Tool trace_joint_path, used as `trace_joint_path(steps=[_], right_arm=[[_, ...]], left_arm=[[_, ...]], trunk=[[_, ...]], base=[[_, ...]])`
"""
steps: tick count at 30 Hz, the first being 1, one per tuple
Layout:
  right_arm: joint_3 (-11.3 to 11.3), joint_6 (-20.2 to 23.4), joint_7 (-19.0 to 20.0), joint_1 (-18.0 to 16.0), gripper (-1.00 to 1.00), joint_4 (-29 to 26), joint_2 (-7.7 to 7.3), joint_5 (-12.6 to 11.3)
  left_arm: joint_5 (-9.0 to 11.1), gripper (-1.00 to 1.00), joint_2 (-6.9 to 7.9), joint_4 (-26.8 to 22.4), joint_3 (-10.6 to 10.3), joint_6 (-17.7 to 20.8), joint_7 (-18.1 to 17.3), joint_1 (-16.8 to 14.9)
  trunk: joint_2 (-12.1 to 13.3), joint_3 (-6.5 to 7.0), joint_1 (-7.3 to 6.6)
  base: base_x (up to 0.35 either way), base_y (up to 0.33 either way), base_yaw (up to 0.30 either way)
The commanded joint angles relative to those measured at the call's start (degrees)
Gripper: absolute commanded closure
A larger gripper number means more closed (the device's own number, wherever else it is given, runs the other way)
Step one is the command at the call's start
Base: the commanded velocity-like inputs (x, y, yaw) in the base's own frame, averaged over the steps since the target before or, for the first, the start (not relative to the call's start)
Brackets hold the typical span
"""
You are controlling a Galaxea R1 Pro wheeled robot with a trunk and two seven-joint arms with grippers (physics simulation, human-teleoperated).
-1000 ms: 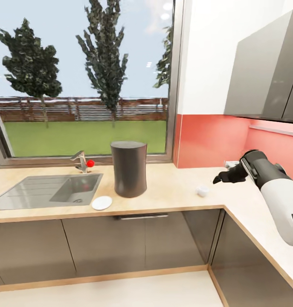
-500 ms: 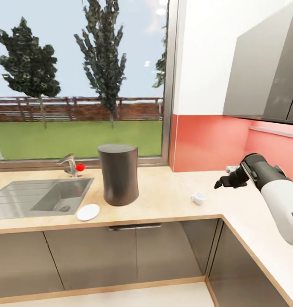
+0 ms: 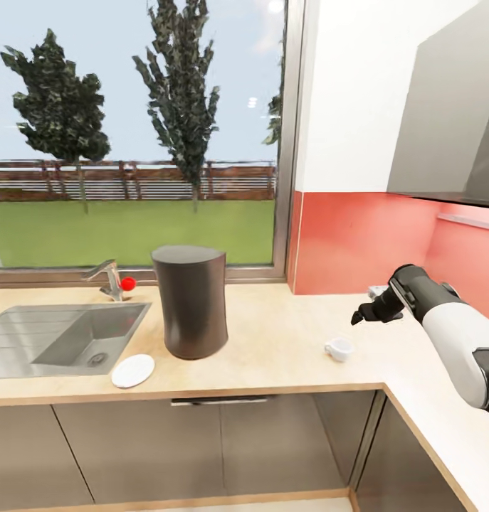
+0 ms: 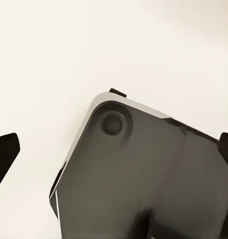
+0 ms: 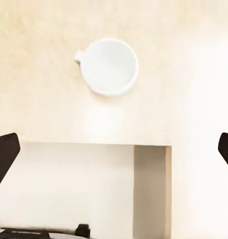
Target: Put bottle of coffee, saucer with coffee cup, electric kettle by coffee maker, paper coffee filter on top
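Observation:
The coffee maker, a tall dark cylinder, stands on the wooden countertop by the window. A flat white saucer lies at the counter's front edge, left of the coffee maker. Toward the counter's corner sits a small white coffee cup, upright, seen from above as the cup in the right wrist view. My right gripper hovers above and slightly right of the cup, and the right gripper is open and empty. My left gripper is open, its dark fingertips wide apart. Bottle, filter and kettle are out of view.
A steel sink with a faucet and red knob fills the counter's left. A red backsplash and grey wall cabinet rise at the right, where the counter turns toward me. The left wrist view shows a dark grey body over pale floor.
The head view has shifted, so the coffee maker, saucer and cup sit differently in the picture. My right gripper keeps its place above the cup.

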Motion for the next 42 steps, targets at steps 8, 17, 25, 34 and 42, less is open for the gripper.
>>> trace_joint_path(steps=[8,17,25,34,42], right_arm=[[0.47,-0.32,0.34,0.00,-1.00,0.05,-0.19,0.38],[0.54,-0.73,-0.69,0.00,-1.00,1.87,0.20,0.76],[0.54,0.00,-2.95,0.00,-1.00,3.44,2.32,1.19],[0.50,-0.19,-3.35,0.00,-1.00,3.87,2.95,1.43],[0.48,-0.41,-5.31,0.00,-1.00,6.02,3.07,2.30]], left_arm=[[-0.36,-1.00,0.00,0.03,0.53,-0.10,0.15,-0.02],[-0.43,-1.00,0.02,0.03,0.44,-0.31,0.15,-0.02],[-0.29,-1.00,0.42,0.03,0.48,-0.36,0.15,-0.02],[0.96,-1.00,0.86,0.03,0.70,0.11,0.24,-0.02],[1.04,-1.00,1.31,0.03,0.64,0.28,0.24,-0.02]], trunk=[[-0.04,-0.16,0.05],[-0.04,-0.17,0.05],[-2.04,-1.07,1.15],[-5.65,-2.68,3.12],[-8.86,-4.12,4.88]], base=[[0.293,-0.113,0.066],[0.235,-0.096,0.003],[0.012,-0.006,0.000],[0.000,0.000,0.000],[0.000,0.000,0.000]])
